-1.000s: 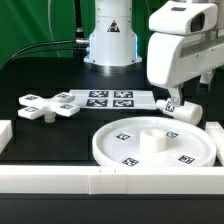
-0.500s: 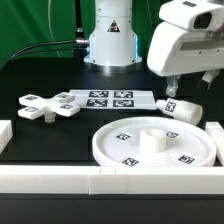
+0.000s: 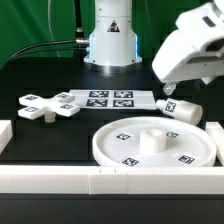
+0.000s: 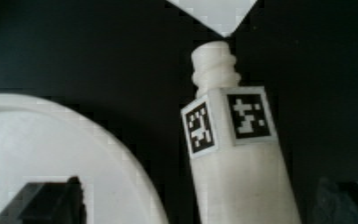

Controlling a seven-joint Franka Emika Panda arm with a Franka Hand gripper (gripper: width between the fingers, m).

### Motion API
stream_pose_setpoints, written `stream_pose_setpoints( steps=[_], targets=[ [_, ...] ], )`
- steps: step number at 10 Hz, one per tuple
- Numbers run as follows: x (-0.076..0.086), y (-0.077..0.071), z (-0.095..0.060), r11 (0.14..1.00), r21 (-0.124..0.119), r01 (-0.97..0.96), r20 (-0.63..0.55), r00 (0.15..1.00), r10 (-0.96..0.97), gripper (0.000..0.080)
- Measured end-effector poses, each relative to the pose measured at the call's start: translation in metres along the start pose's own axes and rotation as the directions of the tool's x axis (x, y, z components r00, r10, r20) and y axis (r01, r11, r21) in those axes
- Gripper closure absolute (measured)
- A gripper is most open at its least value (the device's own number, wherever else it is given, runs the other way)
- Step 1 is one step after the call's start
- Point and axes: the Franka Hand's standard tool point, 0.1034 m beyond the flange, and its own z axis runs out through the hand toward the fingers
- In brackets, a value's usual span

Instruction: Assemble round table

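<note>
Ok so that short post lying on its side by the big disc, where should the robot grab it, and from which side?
Grip the post on its thick tagged body, not the narrow stepped end. It lies flat on the table, so coming straight down from above looks best, jaws across its width. Both long sides look free, though the disc is close on one.
</note>
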Motion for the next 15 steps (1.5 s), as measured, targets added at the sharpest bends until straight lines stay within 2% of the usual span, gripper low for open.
stream_pose_setpoints(
  steps=[1, 2, 4, 5, 6, 12, 15],
  targets=[
    [0.003, 0.0, 0.001, 1.0, -0.027, -0.014, 0.064, 0.998, 0.015, 0.0151],
    [0.001, -0.001, 0.004, 1.0, -0.017, -0.012, 0.13, 0.991, 0.014, 0.0151],
    [0.001, -0.002, 0.008, 1.0, -0.013, -0.008, 0.243, 0.97, 0.011, 0.0151],
    [-0.003, -0.004, 0.013, 1.0, -0.009, -0.008, 0.321, 0.947, 0.011, 0.0151],
    [0.001, -0.007, 0.022, 1.0, -0.001, -0.009, 0.375, 0.927, 0.008, 0.0151],
    [0.024, -0.02, 0.045, 1.0, 0.007, 0.012, 0.342, 0.94, -0.013, 0.0151],
    [0.026, -0.021, 0.047, 1.0, 0.008, 0.013, 0.338, 0.941, -0.015, 0.0151]
  ],
)
